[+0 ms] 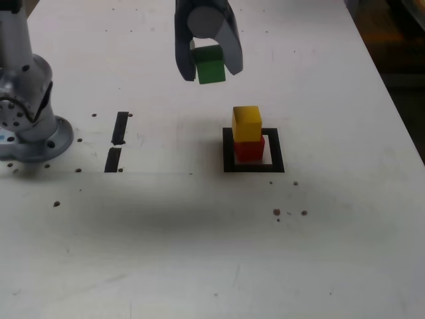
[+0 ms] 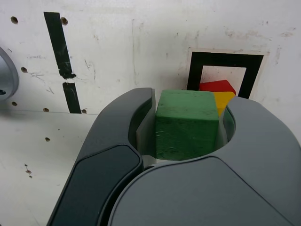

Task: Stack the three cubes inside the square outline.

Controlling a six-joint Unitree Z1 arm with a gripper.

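My gripper [image 1: 211, 68] hangs above the table, shut on the green cube [image 1: 211, 64], which fills the space between the jaws in the wrist view [image 2: 187, 123]. Lower and toward the exterior view's right, the yellow cube [image 1: 247, 123] sits on the red cube [image 1: 250, 148] inside the square outline [image 1: 228, 151] of black tape. The wrist view shows corners of the red cube [image 2: 215, 86] and the yellow cube [image 2: 224, 99] past the green one, within the square outline [image 2: 194, 70].
Two short black tape strips [image 1: 117, 141] lie on the white table at the exterior view's left, beside the arm's silver base [image 1: 30, 126]. Small holes dot the tabletop. The table's right edge [image 1: 392, 86] borders a dark floor.
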